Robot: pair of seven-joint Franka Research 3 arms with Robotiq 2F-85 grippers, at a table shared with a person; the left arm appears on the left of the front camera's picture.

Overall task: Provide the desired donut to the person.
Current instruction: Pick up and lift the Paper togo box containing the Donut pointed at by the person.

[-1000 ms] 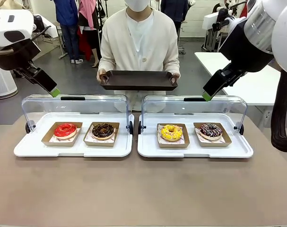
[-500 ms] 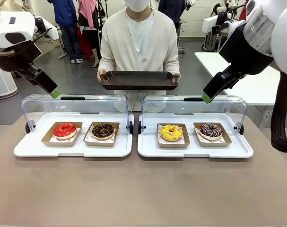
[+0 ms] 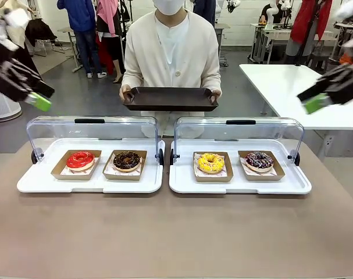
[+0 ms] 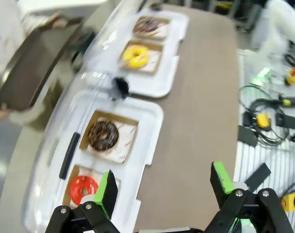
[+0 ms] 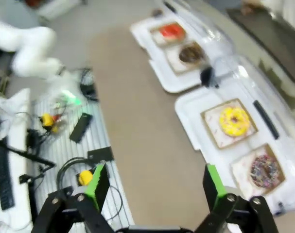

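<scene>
Brown table [image 3: 176, 232], left hand [image 4: 163, 180], right hand [image 5: 155, 177] splayed, empty

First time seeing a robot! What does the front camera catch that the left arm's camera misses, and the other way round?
Front: the right hand, open, raised at far right; bystanders behind. Left wrist: cables and yellow gadgets beside the table, seen to the right of its own open fingers. Both: the left hand, the dark tray the person holds, and the red donut, chocolate donut, yellow donut and sprinkled donut in two open cases.
</scene>
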